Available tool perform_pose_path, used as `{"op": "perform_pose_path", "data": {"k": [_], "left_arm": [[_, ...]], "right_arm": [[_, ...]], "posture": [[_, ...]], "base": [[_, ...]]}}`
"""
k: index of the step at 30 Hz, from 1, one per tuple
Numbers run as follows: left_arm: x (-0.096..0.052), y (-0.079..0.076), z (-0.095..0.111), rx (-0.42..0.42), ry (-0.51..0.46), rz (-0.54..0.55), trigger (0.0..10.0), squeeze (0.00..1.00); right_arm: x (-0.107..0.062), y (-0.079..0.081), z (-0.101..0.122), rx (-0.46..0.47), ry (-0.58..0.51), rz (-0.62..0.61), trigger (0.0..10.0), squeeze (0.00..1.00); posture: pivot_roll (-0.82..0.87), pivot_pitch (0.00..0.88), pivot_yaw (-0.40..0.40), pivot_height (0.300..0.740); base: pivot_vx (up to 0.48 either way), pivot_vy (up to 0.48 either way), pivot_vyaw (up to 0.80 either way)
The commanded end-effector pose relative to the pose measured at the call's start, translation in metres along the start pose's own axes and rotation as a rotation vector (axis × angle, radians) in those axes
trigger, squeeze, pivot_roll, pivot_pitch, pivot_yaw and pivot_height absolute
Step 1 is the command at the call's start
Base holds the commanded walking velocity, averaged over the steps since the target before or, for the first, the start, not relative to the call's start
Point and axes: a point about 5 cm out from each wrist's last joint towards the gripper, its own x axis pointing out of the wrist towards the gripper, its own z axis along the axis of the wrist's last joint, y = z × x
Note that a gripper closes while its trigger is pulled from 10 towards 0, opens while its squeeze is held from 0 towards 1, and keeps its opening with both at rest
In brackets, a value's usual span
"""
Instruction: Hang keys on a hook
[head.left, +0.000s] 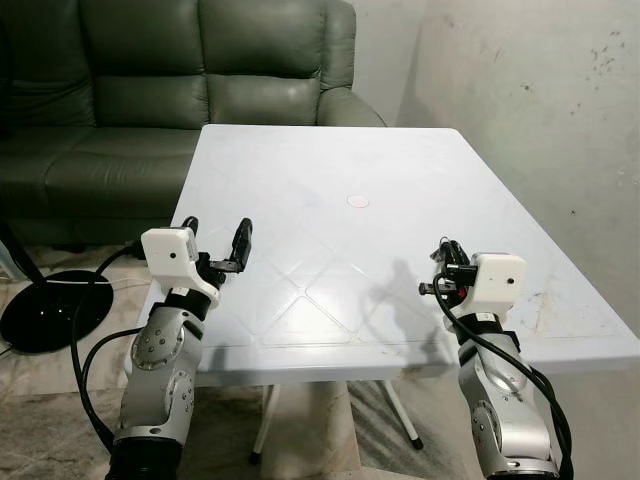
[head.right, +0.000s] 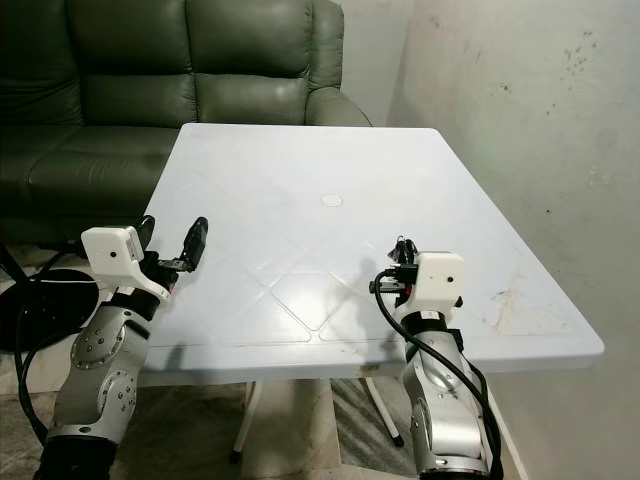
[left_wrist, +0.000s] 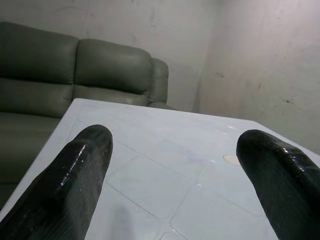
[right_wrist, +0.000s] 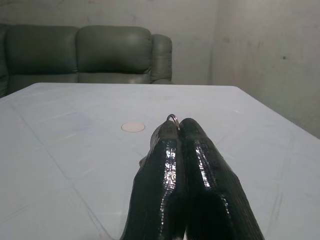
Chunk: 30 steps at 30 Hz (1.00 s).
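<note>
Right tool pinched tight on the key ring, held over the desk at 4 o'clock. Left tool spread wide, empty, at 8 o'clock. Carry step; next needs finding a hook, which I can't spot here.

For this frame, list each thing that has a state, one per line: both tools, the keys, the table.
Left tool: open, empty, raised over the table's near left edge.
Right tool: shut on the key ring.
Key ring: pinched at the fingertips, only a loop visible.
Table: upright, with a small round cap in the middle.
</note>
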Motion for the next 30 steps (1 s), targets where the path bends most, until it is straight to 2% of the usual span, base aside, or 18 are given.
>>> {"op": "perform_pose_path", "data": {"k": [1, 5, 12, 15, 30], "left_arm": [[0.0018, -0.0036, -0.0009, 0.014, 0.003, -0.013, 10.0, 0.00], [0.0014, -0.0038, -0.0010, 0.021, 0.001, -0.016, 10.0, 0.00], [-0.0001, -0.0031, -0.0024, 0.016, 0.008, -0.007, 10.0, 0.00], [-0.0001, -0.0030, -0.0029, -0.007, 0.007, 0.001, 10.0, 0.00], [-0.0018, -0.0035, -0.0037, 0.000, 0.012, 0.008, 10.0, 0.00]], "right_arm": [[0.0027, -0.0008, 0.0035, -0.015, -0.017, 0.005, 10.0, 0.00], [0.0029, 0.0007, 0.0033, -0.015, -0.017, 0.010, 10.0, 0.00], [0.0016, 0.0017, 0.0019, -0.014, -0.012, 0.014, 10.0, 0.00], [0.0017, 0.0015, 0.0017, -0.015, -0.010, 0.015, 10.0, 0.00], [-0.0001, 0.0008, 0.0021, -0.018, -0.007, 0.019, 10.0, 0.00]], "posture": [[0.03, 0.000, -0.043, 0.740], [0.03, 0.000, -0.044, 0.740], [0.03, 0.000, -0.044, 0.740], [0.03, 0.000, -0.046, 0.740], [0.03, 0.000, -0.054, 0.740]], "base": [[0.000, 0.000, -0.77], [0.000, 0.000, -0.77], [0.000, -0.454, -0.77], [0.000, 0.000, -0.77], [0.000, 0.000, -0.77]]}}
